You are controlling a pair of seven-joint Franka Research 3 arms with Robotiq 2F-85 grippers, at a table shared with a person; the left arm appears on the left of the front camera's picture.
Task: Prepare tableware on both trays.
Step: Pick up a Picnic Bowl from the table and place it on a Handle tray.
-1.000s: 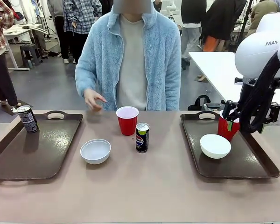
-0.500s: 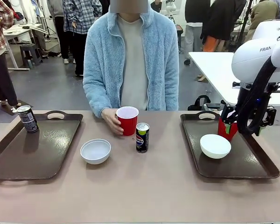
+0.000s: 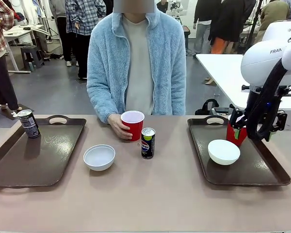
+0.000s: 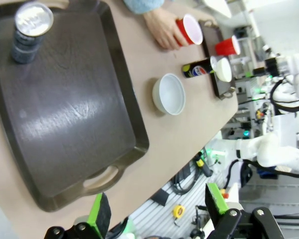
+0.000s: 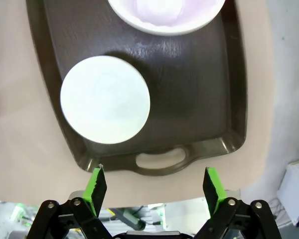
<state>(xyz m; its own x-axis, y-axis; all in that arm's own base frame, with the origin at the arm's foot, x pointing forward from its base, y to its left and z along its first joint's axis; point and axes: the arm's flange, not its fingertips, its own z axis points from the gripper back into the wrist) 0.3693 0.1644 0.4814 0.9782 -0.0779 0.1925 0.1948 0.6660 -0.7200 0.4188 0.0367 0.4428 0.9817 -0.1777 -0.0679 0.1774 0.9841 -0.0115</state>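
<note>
On the left tray (image 3: 39,160) (image 4: 65,119) a dark can (image 3: 28,123) (image 4: 30,31) stands at the far corner. A white bowl (image 3: 99,157) (image 4: 169,93) and a blue-labelled can (image 3: 148,143) (image 4: 198,70) sit mid-table. The person's hand (image 3: 116,127) grips a red cup (image 3: 133,125) (image 4: 190,30) there. The right tray (image 3: 262,170) (image 5: 194,94) holds a white bowl (image 3: 223,151) (image 5: 165,14) and a red cup (image 3: 235,136) (image 5: 105,99). My right gripper (image 3: 252,132) (image 5: 153,185) hangs open above that tray's near end. My left gripper (image 4: 158,206) is open, high up, short of the left tray's near end.
The person in a pale blue fleece stands at the table's far edge, behind the middle. A white table and other people are farther back. Bare tabletop lies between the trays and along the near edge.
The person's hand came down to the middle red cup and took hold of it. My right gripper barely moved.
</note>
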